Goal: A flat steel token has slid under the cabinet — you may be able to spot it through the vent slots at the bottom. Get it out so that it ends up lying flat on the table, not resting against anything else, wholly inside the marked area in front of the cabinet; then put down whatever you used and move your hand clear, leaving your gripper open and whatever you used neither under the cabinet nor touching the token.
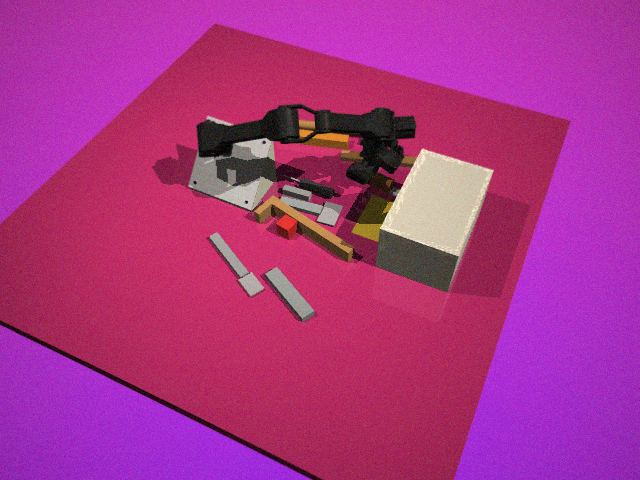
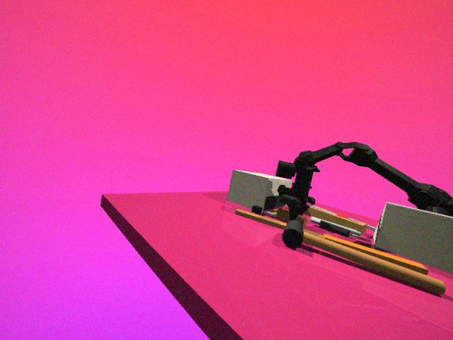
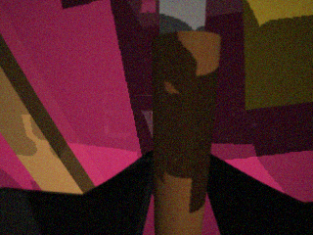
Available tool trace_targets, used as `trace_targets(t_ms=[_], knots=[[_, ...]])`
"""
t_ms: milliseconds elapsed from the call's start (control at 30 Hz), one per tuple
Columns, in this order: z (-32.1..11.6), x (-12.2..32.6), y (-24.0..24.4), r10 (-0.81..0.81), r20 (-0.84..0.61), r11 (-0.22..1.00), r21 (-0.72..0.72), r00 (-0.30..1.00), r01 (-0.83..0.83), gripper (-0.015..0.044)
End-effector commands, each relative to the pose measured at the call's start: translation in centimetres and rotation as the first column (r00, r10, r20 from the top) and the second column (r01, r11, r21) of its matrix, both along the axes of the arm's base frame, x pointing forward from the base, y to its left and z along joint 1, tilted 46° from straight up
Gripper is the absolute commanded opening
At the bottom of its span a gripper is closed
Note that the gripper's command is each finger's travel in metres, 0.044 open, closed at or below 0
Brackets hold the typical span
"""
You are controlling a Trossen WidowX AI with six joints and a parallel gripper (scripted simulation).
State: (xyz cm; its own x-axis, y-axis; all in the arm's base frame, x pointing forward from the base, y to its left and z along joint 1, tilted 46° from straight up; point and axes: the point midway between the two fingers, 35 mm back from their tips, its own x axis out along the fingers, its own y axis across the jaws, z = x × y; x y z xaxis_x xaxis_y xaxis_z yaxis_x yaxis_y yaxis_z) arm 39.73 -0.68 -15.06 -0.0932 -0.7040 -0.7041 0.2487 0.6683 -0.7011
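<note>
Claw point(image 1: 374, 178) point(image 2: 298, 215) point(image 3: 178, 158) partly open, clamped on brown cylindrical handle point(image 1: 381, 181) point(image 3: 183, 122); cabinet point(image 1: 436, 198) point(image 2: 246, 188) just beyond, yellow area point(image 1: 366, 230) point(image 3: 279, 64) beside.

On the tabletop point(image 1: 330, 372) point(image 2: 175, 256), seen from the top view, the cabinet point(image 1: 439, 196) point(image 2: 246, 188) stands at the right with the marked area point(image 1: 366, 230) point(image 3: 279, 64) just before it, the base plate point(image 1: 204, 178) lies well apart at the left, and the cube point(image 1: 286, 226) sits beside the hooked bar point(image 1: 315, 229) point(image 2: 336, 218), between them.
</note>
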Motion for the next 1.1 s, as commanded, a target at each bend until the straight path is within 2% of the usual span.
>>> trace_targets(t_ms=[0,1067], knots=[[0.4,0.1,-0.4,0.0,0.001,1.0,0.001,1.0,0.0,0.0],[1.5,-0.5,-1.7,0.0,0.0,1.0,0.0,1.0,0.0,0.0]])
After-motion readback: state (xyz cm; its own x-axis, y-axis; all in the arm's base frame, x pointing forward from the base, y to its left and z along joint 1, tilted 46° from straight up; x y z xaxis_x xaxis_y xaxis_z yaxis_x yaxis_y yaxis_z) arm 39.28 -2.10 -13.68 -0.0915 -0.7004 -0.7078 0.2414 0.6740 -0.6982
